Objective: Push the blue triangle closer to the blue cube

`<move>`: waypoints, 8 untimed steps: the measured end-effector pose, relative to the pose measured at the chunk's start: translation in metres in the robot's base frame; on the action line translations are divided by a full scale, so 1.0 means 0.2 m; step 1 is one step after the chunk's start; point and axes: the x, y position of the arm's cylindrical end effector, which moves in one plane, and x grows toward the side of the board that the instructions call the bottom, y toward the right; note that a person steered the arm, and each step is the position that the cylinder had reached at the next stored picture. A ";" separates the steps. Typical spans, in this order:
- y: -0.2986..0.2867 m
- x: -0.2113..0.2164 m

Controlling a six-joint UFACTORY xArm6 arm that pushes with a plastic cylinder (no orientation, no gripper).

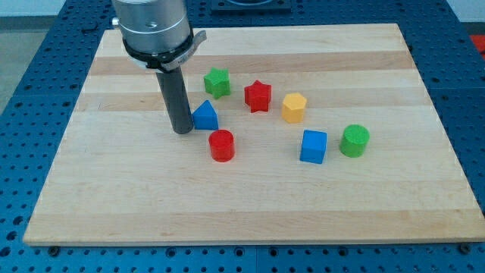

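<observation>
The blue triangle point(205, 116) lies left of the board's middle. The blue cube point(313, 146) lies to its right and lower, well apart from it. My tip point(183, 132) rests on the board right against the triangle's left side, touching or nearly touching it. The red cylinder point(222, 145) sits just below and right of the triangle, between it and the cube.
A green star point(217, 82), a red star point(258, 95) and a yellow hexagon block point(294, 108) lie above the line from triangle to cube. A green cylinder point(354, 141) stands right of the blue cube. The wooden board point(114, 197) sits on a blue perforated table.
</observation>
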 end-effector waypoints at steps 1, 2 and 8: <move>-0.13 0.00; -0.06 -0.03; 0.53 0.05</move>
